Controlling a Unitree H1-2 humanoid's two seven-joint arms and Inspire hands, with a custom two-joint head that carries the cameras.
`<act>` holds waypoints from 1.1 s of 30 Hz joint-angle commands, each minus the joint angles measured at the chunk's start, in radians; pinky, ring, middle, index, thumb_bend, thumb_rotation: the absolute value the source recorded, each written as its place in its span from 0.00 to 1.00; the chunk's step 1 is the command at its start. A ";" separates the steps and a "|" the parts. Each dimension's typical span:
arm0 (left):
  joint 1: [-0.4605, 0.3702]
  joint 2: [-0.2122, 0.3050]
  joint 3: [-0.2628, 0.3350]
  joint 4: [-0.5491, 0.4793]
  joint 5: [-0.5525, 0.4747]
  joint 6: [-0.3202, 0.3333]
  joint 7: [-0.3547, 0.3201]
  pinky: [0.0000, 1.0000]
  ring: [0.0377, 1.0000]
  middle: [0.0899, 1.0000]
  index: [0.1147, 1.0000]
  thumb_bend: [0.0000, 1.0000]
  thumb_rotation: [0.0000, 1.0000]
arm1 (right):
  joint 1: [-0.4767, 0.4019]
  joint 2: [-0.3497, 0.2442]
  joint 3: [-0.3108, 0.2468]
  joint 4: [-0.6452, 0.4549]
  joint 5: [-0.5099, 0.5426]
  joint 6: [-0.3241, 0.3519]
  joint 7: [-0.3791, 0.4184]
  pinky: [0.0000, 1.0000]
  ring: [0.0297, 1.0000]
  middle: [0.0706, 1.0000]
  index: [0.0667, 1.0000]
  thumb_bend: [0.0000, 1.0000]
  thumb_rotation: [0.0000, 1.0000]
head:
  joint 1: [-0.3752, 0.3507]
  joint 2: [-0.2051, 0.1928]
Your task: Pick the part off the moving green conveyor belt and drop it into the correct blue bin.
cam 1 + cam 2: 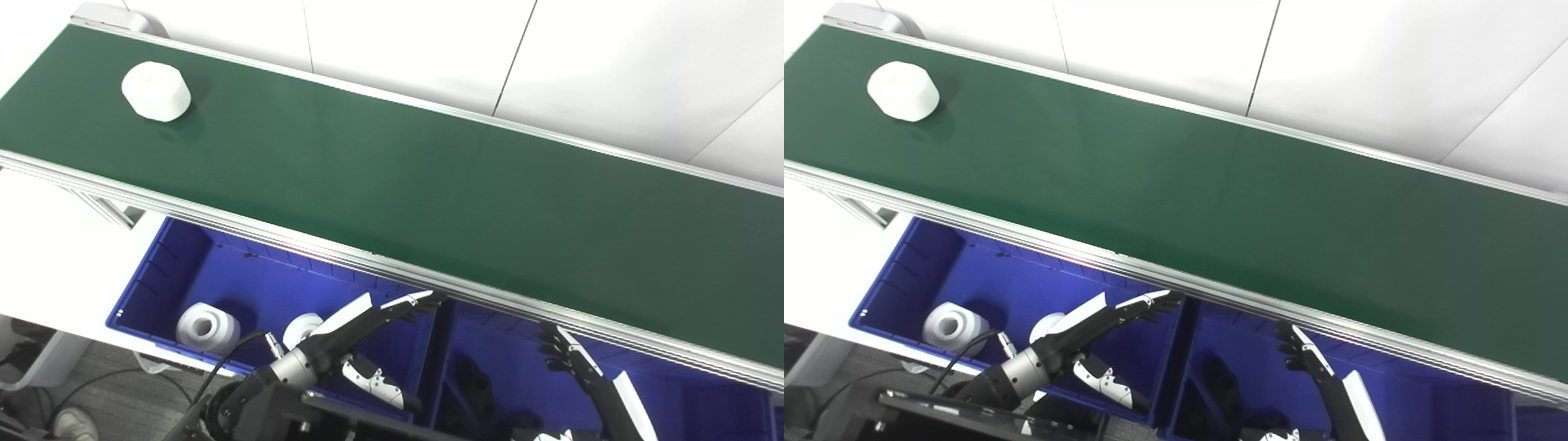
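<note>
Left hand [367, 318] fingers [416, 301] outstretched, empty, right hand [566, 355] fingers spread, empty, white part [156, 90] on belt [429, 184]

A: Any writing, labels or numbers you can read here?

B: None. The green belt [429, 184] is plain, and so is the white part [156, 90] on it.

A: The blue bins?

B: The left bin [184, 269] carries no readable print, nor do the white parts inside it [208, 329].

Part [155, 91] on belt [429, 184] far left; bins [184, 269] below near edge.
</note>
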 commanded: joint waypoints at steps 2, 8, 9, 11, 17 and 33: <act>-0.007 -0.002 -0.003 0.013 -0.005 -0.057 0.026 0.86 0.90 0.91 0.92 0.91 0.36 | -0.001 -0.006 -0.010 -0.017 -0.011 -0.073 -0.021 0.76 0.82 0.86 0.90 0.94 0.38 | 0.026 -0.030; -0.015 -0.019 -0.012 0.056 0.003 -0.082 0.044 0.85 0.90 0.91 0.90 0.91 0.35 | -0.007 -0.009 -0.015 0.009 0.003 -0.087 -0.013 0.75 0.83 0.86 0.90 0.93 0.35 | 0.126 -0.089; -0.017 -0.024 -0.014 0.063 0.005 -0.086 0.049 0.85 0.89 0.90 0.90 0.92 0.35 | -0.006 -0.009 -0.015 0.005 0.002 -0.076 -0.009 0.76 0.84 0.87 0.91 0.93 0.34 | 0.129 -0.092; -0.018 -0.032 -0.017 0.072 0.003 -0.087 0.055 0.85 0.89 0.90 0.89 0.93 0.34 | -0.005 -0.005 -0.012 -0.003 -0.002 -0.056 -0.004 0.78 0.85 0.87 0.92 0.93 0.33 | 0.128 -0.094; -0.012 -0.034 -0.019 0.085 0.001 -0.101 0.063 0.86 0.90 0.91 0.90 0.92 0.34 | -0.005 0.006 -0.003 0.006 -0.018 -0.070 -0.007 0.79 0.85 0.88 0.93 0.94 0.36 | 0.099 -0.111; -0.038 -0.037 -0.027 0.170 -0.001 -0.155 0.086 0.82 0.87 0.88 0.87 0.94 0.31 | -0.028 0.023 -0.003 0.102 -0.015 -0.158 -0.048 0.76 0.83 0.85 0.93 0.93 0.31 | 0.092 -0.255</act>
